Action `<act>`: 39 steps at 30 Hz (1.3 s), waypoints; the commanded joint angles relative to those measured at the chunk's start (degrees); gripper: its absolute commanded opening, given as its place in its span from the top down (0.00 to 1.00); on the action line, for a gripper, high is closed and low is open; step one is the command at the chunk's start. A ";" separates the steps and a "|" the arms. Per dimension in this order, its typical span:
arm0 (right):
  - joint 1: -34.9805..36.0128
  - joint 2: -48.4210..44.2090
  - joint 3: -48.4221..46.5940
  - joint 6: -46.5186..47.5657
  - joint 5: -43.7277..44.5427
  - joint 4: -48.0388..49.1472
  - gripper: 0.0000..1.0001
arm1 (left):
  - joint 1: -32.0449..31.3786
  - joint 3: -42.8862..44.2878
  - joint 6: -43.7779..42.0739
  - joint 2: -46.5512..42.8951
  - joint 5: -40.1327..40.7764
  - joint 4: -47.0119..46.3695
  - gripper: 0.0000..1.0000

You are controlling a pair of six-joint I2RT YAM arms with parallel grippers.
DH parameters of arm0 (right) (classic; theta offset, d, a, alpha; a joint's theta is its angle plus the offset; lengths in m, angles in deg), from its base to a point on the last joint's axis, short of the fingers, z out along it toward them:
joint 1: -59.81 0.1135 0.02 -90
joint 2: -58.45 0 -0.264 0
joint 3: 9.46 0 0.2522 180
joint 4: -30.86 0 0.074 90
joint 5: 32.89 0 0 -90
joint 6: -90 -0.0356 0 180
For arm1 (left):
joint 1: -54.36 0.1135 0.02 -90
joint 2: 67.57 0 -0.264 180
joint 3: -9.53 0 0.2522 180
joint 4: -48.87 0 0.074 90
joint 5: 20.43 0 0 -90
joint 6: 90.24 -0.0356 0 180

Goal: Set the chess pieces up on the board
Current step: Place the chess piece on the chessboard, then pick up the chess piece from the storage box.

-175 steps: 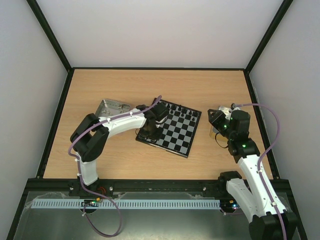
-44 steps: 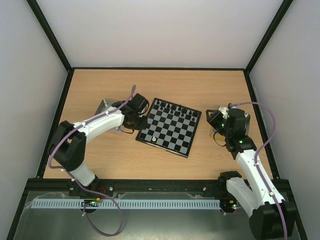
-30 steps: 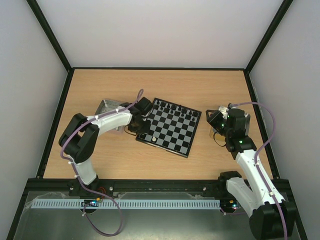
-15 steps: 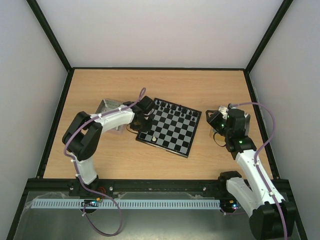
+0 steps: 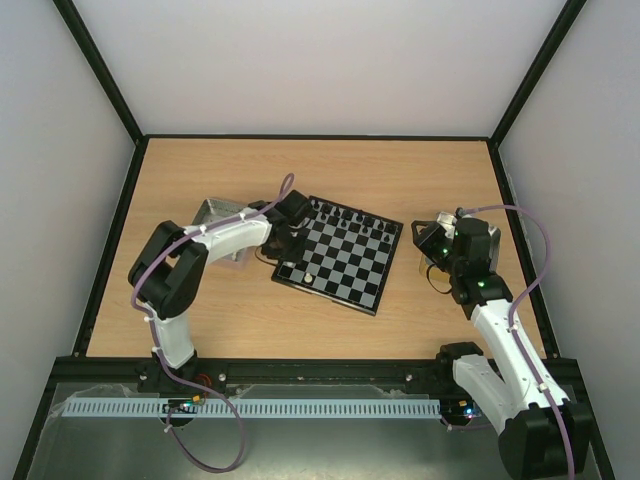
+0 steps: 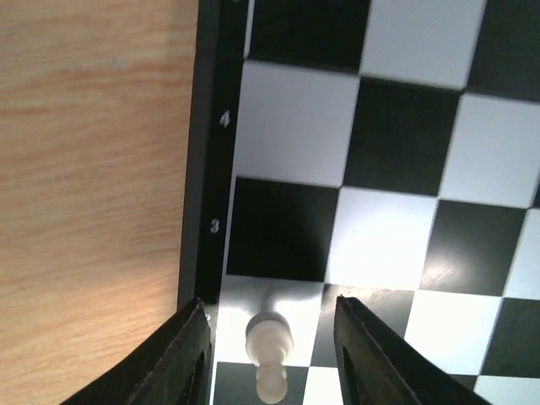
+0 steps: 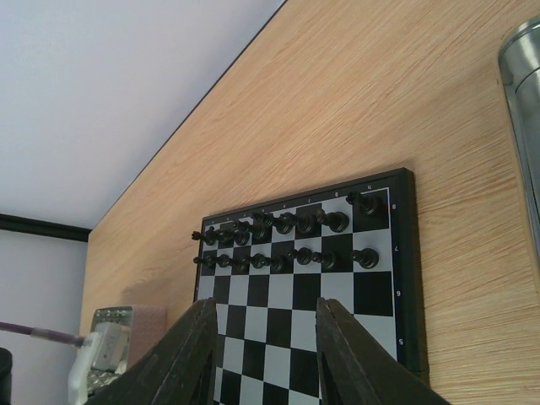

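On my left wrist feed I read two white numerals on the black border of the board (image 6: 205,169): a 4 and, lower in the frame, a 3 (each beside its own row of squares). On the right wrist feed, the right-hand border marks read 8, 7, 6 and 5.

I count one board (image 5: 345,262) on my desk (image 5: 240,320). Black pieces (image 7: 285,223): sixteen as best I can tell, two rows of eight. White pawns: two, I think, one pawn (image 5: 310,271) seen from overhead, another pawn (image 6: 268,337) on the left wrist camera. Metal trays: two, a left tray (image 5: 218,213) and a right tray (image 7: 525,51). Arms: two.
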 commanded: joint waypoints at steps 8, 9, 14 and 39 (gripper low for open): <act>0.29 -0.80 0.39 -0.11 0.36 0.64 0.68 | 5.11 4.26 0.92 -7.55 3.40 1.58 0.51; 0.34 -0.84 0.45 -0.23 0.34 0.71 0.68 | 6.51 3.89 1.30 -8.61 4.02 1.37 0.51; 0.28 -0.80 0.48 -0.16 0.27 0.80 0.68 | 17.26 -0.51 4.31 -14.56 4.91 -1.55 0.55; 0.37 -1.24 0.84 0.07 0.47 0.65 0.71 | 36.13 1.54 5.32 0.13 0.32 -7.42 0.74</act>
